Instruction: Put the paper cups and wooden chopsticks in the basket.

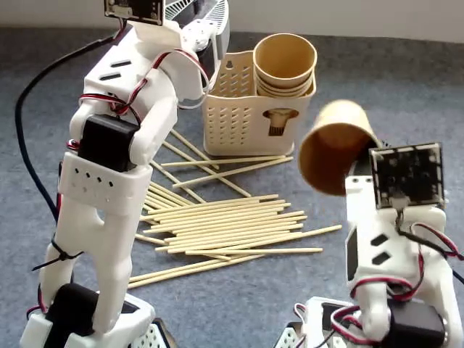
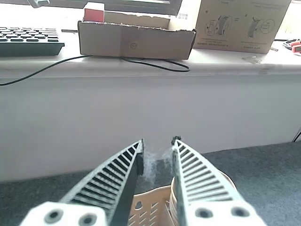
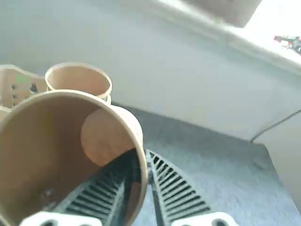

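A cream perforated basket stands at the back of the grey carpet, with a stack of brown paper cups in its right end. Many wooden chopsticks lie scattered in front of it. My right gripper is shut on the wall of another paper cup, one finger inside and one outside. That cup is held tilted in the air, to the right of the basket and in front of it. My left gripper hangs open and empty over the basket's back left corner.
A white wall rises behind the carpet. Its ledge carries cardboard boxes, a keyboard and a black cable. Both arm bases stand at the near edge, with the chopstick pile between them.
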Robot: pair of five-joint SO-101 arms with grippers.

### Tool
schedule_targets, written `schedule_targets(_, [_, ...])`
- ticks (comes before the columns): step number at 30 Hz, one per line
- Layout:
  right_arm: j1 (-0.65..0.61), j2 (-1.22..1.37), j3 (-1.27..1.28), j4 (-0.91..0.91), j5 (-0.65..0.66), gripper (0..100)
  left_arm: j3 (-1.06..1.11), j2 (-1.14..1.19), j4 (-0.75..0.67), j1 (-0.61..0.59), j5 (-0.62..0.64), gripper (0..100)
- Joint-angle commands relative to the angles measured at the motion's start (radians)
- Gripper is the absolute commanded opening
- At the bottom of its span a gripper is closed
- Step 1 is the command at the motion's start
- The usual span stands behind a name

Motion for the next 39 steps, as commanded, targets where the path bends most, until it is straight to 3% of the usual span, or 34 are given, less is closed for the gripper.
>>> schedule_targets(1, [-0.062,0.016,-0.051,-0.148,-0.080,0.6,-0.010,-0.044,0.002,-0.010,0.009,11])
schedule_targets(6, [-0.125,0.058,-0.056,-0.295,-0.137,0.6,-0.015,-0.044,-0.002,-0.041,0.012,11])
schedule_targets(13, [-0.177,0.318,-0.097,-0.389,-0.196,0.6,-0.018,-0.044,-0.003,-0.062,0.014,11])
schedule_targets(24, [-0.179,0.648,-0.340,-0.384,-0.279,0.6,-0.016,-0.044,-0.003,-0.059,0.014,11])
schedule_targets(31, [-0.177,0.674,-0.341,-0.383,-0.273,0.6,-0.016,-0.044,-0.003,-0.059,0.014,11])
schedule_targets(39, [-0.177,0.684,-0.348,-0.262,-0.269,1.1,-0.015,-0.044,-0.003,-0.058,0.014,11])
